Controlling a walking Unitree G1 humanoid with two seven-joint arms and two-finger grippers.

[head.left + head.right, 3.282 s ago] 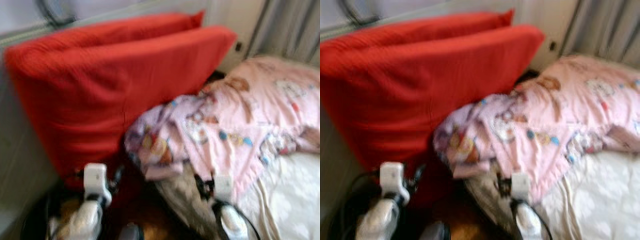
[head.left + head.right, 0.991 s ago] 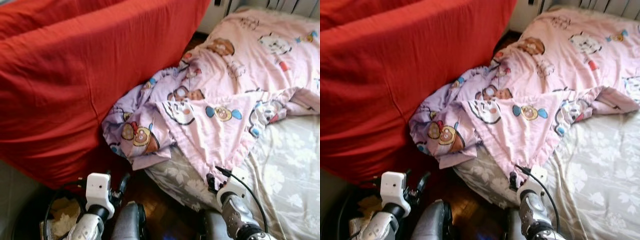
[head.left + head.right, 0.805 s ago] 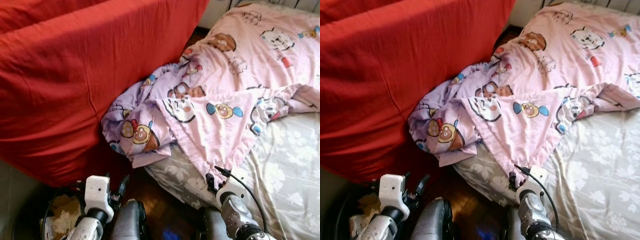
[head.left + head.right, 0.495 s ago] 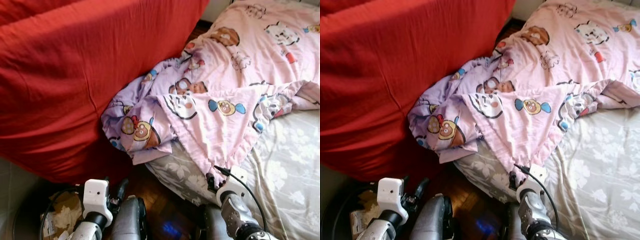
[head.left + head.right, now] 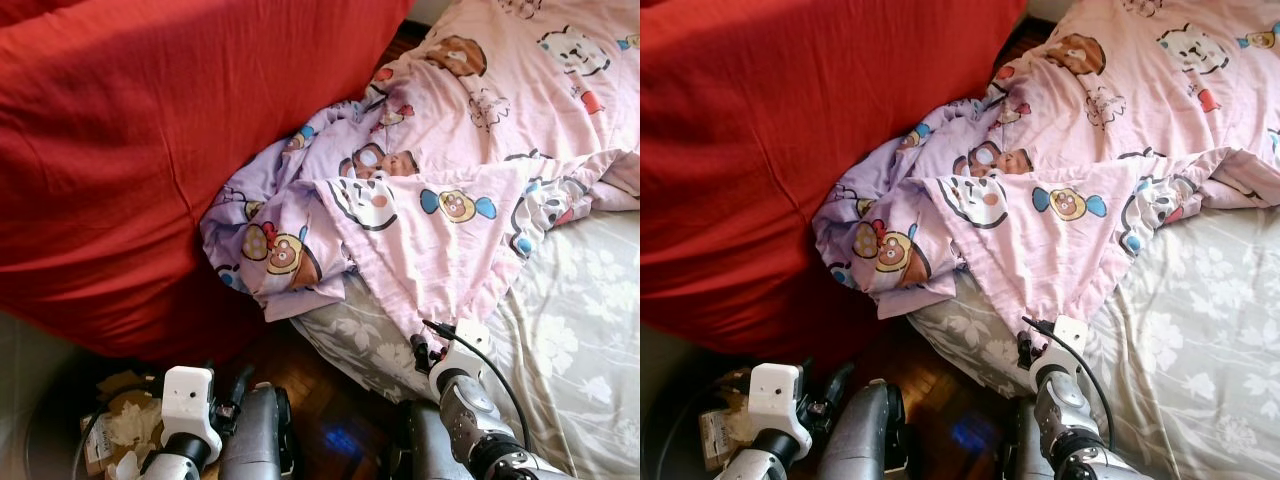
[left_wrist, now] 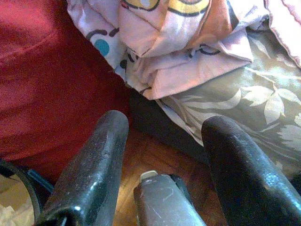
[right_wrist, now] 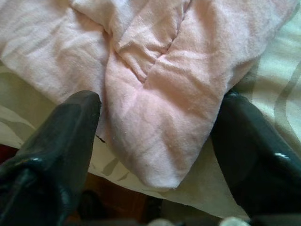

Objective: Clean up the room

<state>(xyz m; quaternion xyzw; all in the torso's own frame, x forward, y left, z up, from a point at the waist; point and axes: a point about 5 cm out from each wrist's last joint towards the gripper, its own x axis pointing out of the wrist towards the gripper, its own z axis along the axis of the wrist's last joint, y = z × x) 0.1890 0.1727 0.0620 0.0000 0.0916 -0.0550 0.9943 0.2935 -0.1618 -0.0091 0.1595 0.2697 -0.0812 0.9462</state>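
A pink cartoon-print blanket (image 5: 430, 200) lies crumpled across a bed with a grey floral sheet (image 5: 570, 340), its left end bunched against a big red cushion (image 5: 150, 150). My right gripper (image 7: 160, 101) is open at the bed's near edge, one finger on each side of the blanket's hanging corner (image 7: 155, 136). In the head view it sits just below that hem (image 5: 425, 350). My left gripper (image 6: 167, 122) is open and holds nothing. It hangs low over the wooden floor (image 5: 320, 400), pointing at the gap between cushion and bed.
A dark round bin with crumpled paper (image 5: 115, 425) stands on the floor at the lower left, beside my left arm. My grey legs (image 5: 255, 440) stand at the bottom of the view, with bare wooden floor between them.
The whole view has shifted slightly as the camera moved. My left arm sits lower in the picture. The right gripper stays at the blanket's hem.
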